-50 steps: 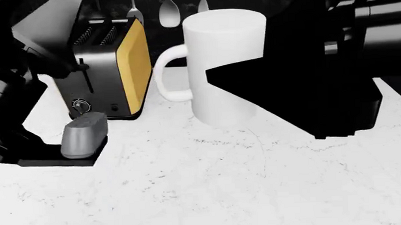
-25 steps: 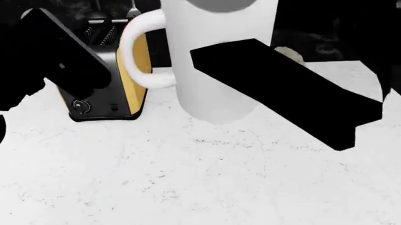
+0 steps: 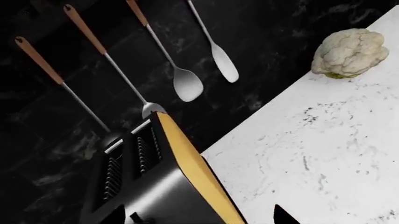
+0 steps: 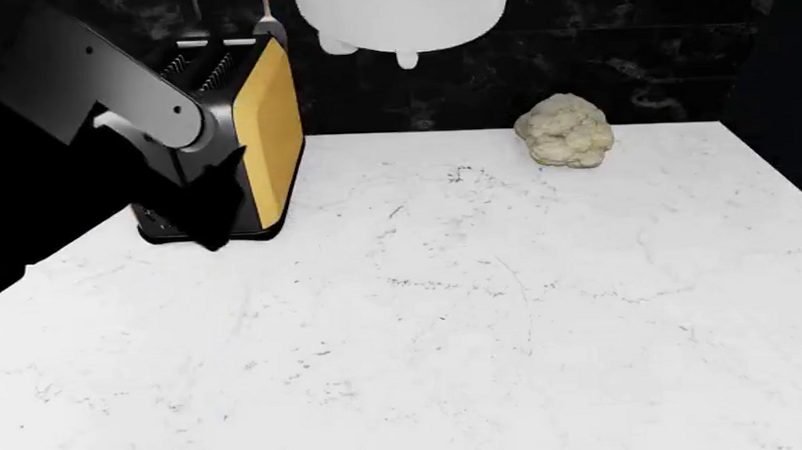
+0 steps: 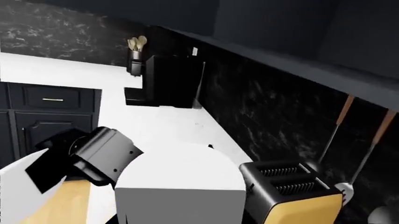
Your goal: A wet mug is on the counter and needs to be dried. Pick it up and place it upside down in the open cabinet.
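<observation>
So on my far left, my left arm (image 4: 89, 86) comes in across the head view, grey link on top and black below, sitting in front of the toaster (image 4: 245, 140). I can't actually see the left gripper's fingers in any view, so no clue if they're wide or narrow. The left wrist view only catches a black sliver at its edge, probably a fingertip, but I wouldn't swear to it.

The toaster is black with a yellow side panel and two slots on top, standing at the back left of the counter (image 4: 419, 334), right up against the dark marbled wall. Behind it hang some utensils (image 3: 187, 84) with wooden handles, spoons mostly.

Moving toward the middle: the mug (image 4: 404, 15) is up in the air, well clear of the counter, with only its lower part showing at the top edge of the head view. My right wrist view has the mug (image 5: 181, 186) filling the foreground, white wall and all, so it's close to my right gripper, but the fingers themselves aren't visible there, so I can't tell how they sit on it.

Right of middle, a cauliflower (image 4: 565, 129) rests on the counter near the back wall, well apart from the toaster.
</observation>
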You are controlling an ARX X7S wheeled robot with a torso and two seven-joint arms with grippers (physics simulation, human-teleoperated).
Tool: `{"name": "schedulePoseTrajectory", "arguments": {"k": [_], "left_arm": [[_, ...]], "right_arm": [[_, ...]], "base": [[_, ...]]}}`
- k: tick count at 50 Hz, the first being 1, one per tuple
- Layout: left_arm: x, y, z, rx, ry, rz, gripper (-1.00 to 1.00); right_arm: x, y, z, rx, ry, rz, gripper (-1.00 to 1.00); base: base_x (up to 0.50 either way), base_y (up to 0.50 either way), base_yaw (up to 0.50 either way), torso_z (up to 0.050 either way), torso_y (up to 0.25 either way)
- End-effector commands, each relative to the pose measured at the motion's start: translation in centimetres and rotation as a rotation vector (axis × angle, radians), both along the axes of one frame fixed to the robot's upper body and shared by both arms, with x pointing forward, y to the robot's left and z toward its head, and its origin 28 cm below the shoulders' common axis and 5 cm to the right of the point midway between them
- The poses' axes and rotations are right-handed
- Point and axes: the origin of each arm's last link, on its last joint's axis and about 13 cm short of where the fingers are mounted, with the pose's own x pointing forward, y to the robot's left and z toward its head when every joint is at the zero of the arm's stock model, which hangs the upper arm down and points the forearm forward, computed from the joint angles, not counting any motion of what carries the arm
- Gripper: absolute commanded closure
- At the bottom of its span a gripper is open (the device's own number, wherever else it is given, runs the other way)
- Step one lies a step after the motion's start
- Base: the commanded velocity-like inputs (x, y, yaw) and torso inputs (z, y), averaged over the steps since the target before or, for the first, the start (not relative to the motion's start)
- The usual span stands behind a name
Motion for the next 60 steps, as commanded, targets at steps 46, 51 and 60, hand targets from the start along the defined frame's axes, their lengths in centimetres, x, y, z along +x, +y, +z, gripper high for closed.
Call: {"name": "schedulePoseTrajectory", "arguments": {"k": [46, 51, 60], "left_arm": [[0.4, -0.7, -3.0, -0.074, 0.08, -0.042, -1.0], [0.3, -0.6, -3.2, -0.076, 0.076, -0.044, -1.0], [0.3, -0.6, -3.3, -0.082, 0.066, -0.044, -1.0]], "right_arm": [[9.9, 2.6, 9.4, 0.286, -0.174, -0.705, 1.0], [10.9, 2.7, 9.6, 0.285, -0.183, -0.759, 1.0], [12.2, 2.8, 9.3, 0.277, -0.159, -0.827, 1.0]], "base": [[0.0, 0.0, 0.0, 0.0, 0.0], [0.0, 0.0, 0.0, 0.0, 0.0], [0.0, 0.0, 0.0, 0.001, 0.0]]}}
